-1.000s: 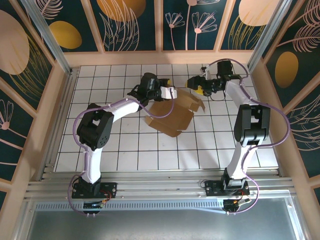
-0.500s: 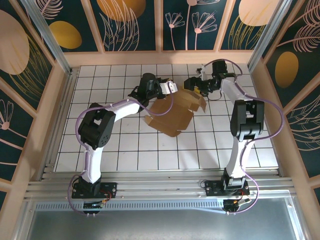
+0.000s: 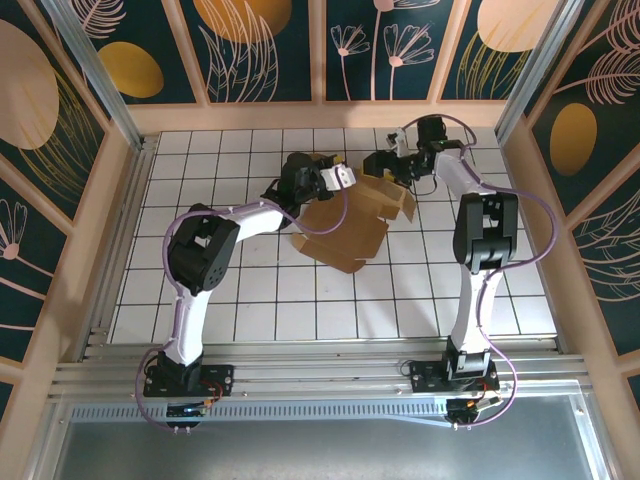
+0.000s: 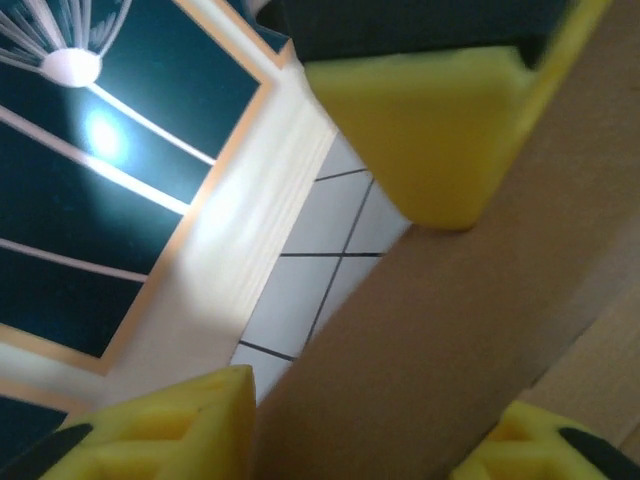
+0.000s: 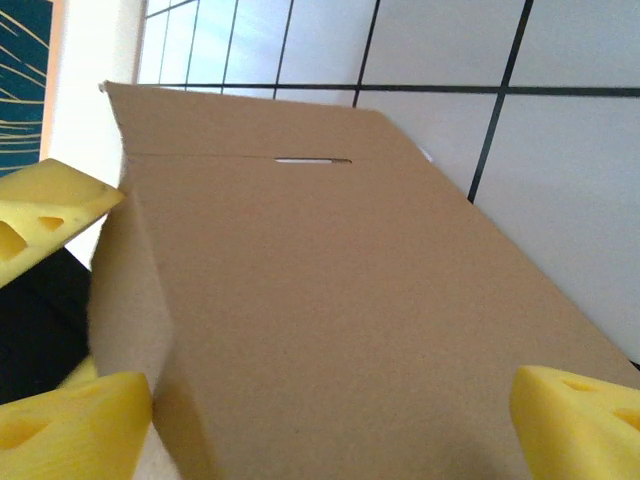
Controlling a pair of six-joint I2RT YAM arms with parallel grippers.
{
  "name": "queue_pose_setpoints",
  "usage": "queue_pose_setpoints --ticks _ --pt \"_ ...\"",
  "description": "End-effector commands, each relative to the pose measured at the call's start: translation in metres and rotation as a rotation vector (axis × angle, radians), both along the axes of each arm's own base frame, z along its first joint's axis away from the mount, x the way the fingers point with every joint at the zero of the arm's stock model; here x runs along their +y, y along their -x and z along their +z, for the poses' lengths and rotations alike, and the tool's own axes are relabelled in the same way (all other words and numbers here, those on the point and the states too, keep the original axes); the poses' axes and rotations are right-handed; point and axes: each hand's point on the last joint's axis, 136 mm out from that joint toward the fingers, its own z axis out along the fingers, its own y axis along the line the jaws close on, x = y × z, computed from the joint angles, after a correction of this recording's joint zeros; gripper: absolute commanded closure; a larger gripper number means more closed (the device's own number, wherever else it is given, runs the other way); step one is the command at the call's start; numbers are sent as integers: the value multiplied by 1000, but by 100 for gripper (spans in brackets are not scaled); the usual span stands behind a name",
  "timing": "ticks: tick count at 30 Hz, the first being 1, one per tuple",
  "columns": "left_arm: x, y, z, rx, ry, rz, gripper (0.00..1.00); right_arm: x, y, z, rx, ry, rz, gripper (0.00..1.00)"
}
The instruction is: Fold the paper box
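Flap-raising stage: left claw (image 3: 331,173) straddles a box (image 3: 345,235) flap, clamped or not unclear; right claw (image 3: 385,165) gapes around another. Next: fold both inward.

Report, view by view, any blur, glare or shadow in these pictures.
Top external: sharp, evenly lit, only soft shadows around the paper box on the tiled table. Left wrist: soft throughout, yellow fingers and cardboard blurred, a glare spot on the dark wall panel. Right wrist: the box's slot fairly crisp, its near corner and the yellow pads blurred.
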Motion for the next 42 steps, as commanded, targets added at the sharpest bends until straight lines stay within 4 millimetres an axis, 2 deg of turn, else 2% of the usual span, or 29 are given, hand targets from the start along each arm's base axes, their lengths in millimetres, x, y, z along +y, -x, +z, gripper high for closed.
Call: queue_pose_setpoints --ticks 1,5,6,10,13,15,17,19,20,23,24,29,31,34,39,42 --pt "-6 7 3 -3 61 -19 48 1 -4 -5 2 45 -6 9" --pt "-4 15 8 12 71 -33 44 -4 -12 -8 -5 81 -35 10" --pt "-2 17 12 15 82 -30 40 -4 -14 -8 -5 85 -38 10" --pt "4 32 36 75 165 -28 19 -7 -19 -9 -13 106 -58 11" --pt "13 45 72 166 314 8 1 -8 -19 -10 -16 115 -60 13" --pt "27 40 94 272 428 116 1 -8 -18 -10 -14 113 -56 14" --pt "41 29 108 389 511 230 1 -8 -17 -11 -12 114 -55 15" --pt "55 12 115 528 595 351 3 -8 -17 -12 -12 113 -55 15" --pt "62 2 115 611 630 404 7 -7 -17 -12 -11 111 -52 15" --pt "73 -19 113 807 699 531 29 -6 -16 -12 -9 108 -49 15" --pt "72 -20 109 860 718 543 30 -6 -16 -11 -10 109 -49 15" --pt "27 2 88 1178 733 360 22 -7 -16 -11 -13 110 -50 15" --pt "26 -4 70 1219 714 419 21 -7 -15 -10 -14 110 -50 15" --pt "37 -19 43 1200 676 549 24 -7 -16 -8 -20 110 -48 15" --pt "23 -17 11 1302 623 510 26 -7 -15 -9 -18 111 -44 15" --pt "22 -16 -1 1315 605 519 22 -6 -15 -8 -20 106 -45 15"
